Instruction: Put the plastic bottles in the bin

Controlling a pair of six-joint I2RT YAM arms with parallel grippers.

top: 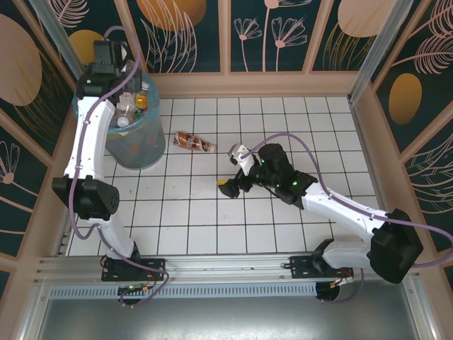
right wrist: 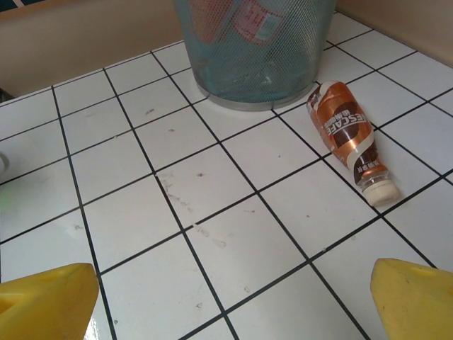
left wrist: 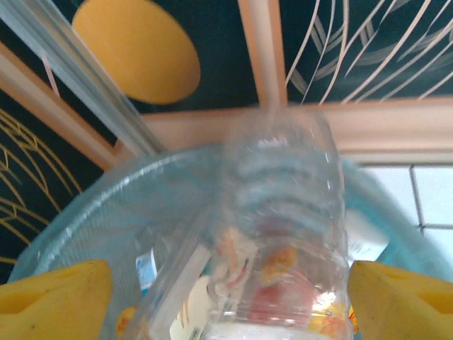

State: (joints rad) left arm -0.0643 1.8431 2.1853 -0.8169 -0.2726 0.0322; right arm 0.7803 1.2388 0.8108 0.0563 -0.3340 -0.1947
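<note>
My left gripper hangs over the bin, a light-blue mesh one. Its yellow fingers stand wide apart. Between them a clear plastic bottle shows blurred, clear of the left finger and close to the right one, above several bottles lying in the bin. A brown-labelled bottle lies on the tiles just right of the bin. My right gripper is open over bare tiles, short of that bottle, holding nothing.
The white tiled table is fenced by wooden rails and patterned panels at the back and both sides. The bin stands in the far-left corner, with the left arm rising beside it.
</note>
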